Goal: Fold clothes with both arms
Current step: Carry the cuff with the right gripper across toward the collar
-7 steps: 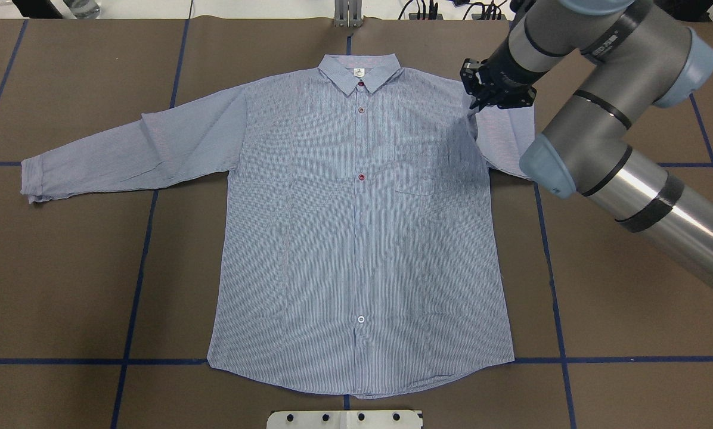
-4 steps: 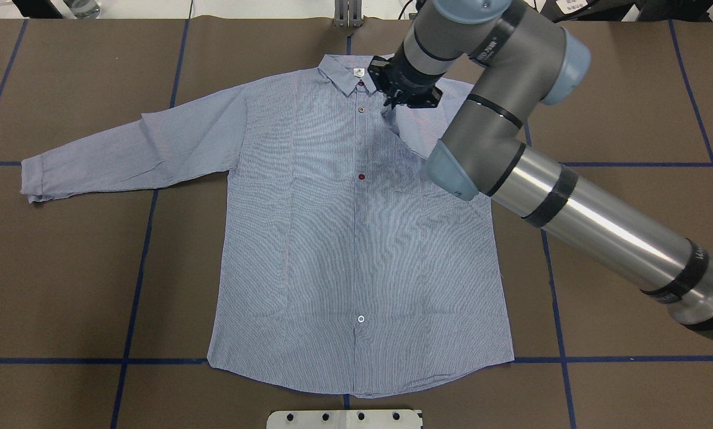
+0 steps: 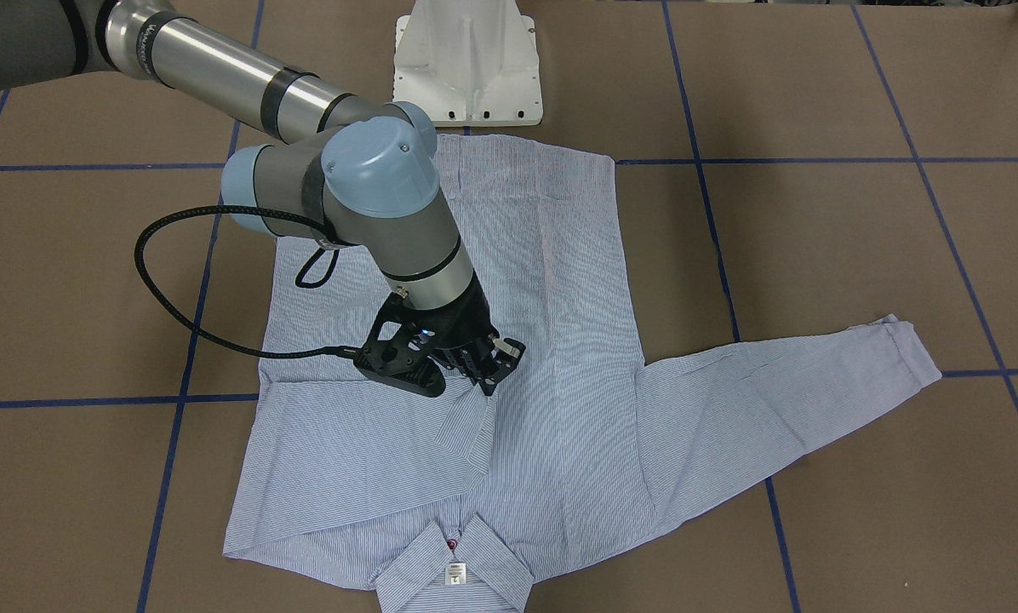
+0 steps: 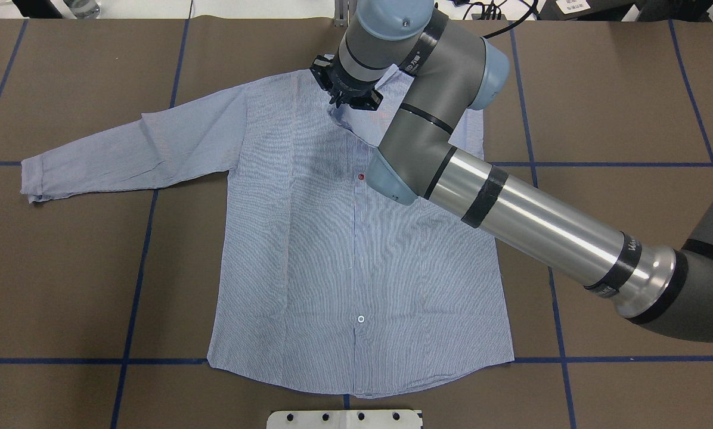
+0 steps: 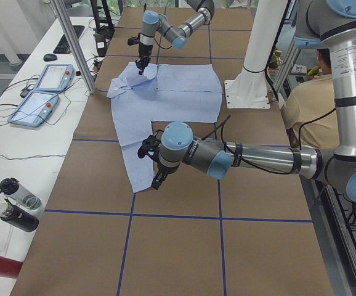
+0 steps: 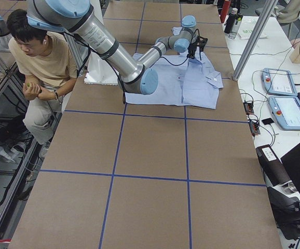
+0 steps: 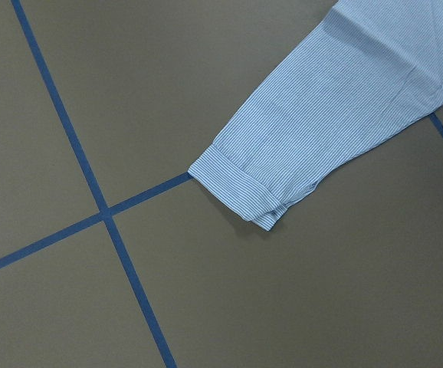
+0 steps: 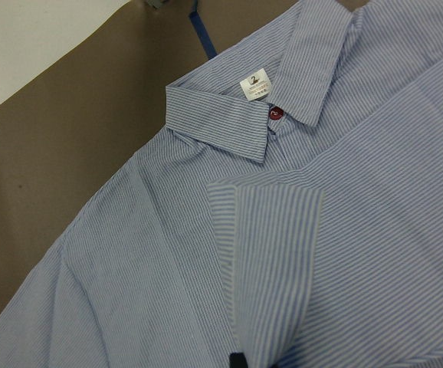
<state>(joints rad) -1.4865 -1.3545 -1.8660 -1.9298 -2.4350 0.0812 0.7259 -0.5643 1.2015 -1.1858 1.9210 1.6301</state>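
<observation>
Shirt (image 4: 309,250) flat on brown table (image 4: 631,89), front up, collar (image 3: 454,566) on side away from robot. Right gripper (image 4: 338,102) over chest near collar, jaws pinched narrow on right sleeve cuff (image 8: 271,245), sleeve drawn across front. Overhead: right arm (image 4: 511,208) covers most of collar. Right wrist view shows it, plus white neck label (image 8: 254,84), marked 2, small print unreadable, and dark red button (image 8: 275,113). Left gripper (image 5: 157,180) clear only from side, by left cuff (image 7: 241,192); its spread, cannot tell. Arm-band lettering too small to read.
</observation>
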